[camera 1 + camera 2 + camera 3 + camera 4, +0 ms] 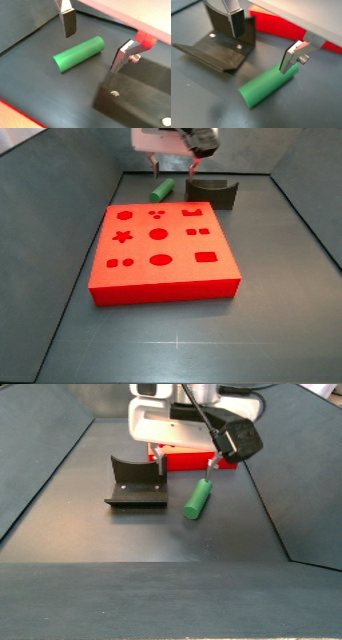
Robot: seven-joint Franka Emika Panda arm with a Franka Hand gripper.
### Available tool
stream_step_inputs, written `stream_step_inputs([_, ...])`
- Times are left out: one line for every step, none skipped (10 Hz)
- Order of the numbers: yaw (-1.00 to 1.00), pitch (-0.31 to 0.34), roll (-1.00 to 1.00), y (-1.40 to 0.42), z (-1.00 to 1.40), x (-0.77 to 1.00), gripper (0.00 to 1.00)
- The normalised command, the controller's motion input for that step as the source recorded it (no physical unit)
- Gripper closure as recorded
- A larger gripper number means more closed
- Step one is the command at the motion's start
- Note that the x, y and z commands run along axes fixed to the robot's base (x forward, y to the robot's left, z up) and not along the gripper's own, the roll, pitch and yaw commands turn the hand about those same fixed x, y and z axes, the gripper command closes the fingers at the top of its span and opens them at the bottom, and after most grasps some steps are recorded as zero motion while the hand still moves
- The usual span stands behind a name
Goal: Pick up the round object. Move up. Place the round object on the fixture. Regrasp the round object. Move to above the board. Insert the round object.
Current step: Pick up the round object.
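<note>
Here the end effector (93, 42) hangs spread over the smooth green round object (79, 53).

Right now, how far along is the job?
Nothing looks done yet. The peg lies flat on the floor beside the fixture, not on it, and not in the board. In hand: the gripper is open, low over the peg, its fingers either side of it, not closed. Left: grasp, lift, place on the fixture, regrasp, move above the board, insert.
</note>
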Motion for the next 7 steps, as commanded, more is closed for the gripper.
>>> stream_step_inputs([-0.16, -0.06, 0.02, 0.25, -0.18, -0.26, 0.0])
stream_step_inputs([0.05, 0.0, 0.0, 0.09, 0.0, 0.0, 0.0])
stream_step_inputs([0.36, -0.056, 0.22, 0.02, -0.64, -0.05, 0.0])
stream_step_inputs([0.32, -0.143, 0.22, 0.0, -0.76, -0.09, 0.0])
stream_step_inputs([0.09, -0.104, 0.14, 0.0, -0.5, -0.09, 0.0])
stream_step_inputs([0.0, 0.0, 0.0, 0.0, -0.04, 0.0, 0.0])
stream_step_inputs([-0.36, 0.0, 0.02, 0.07, -0.19, 0.0, 0.0])
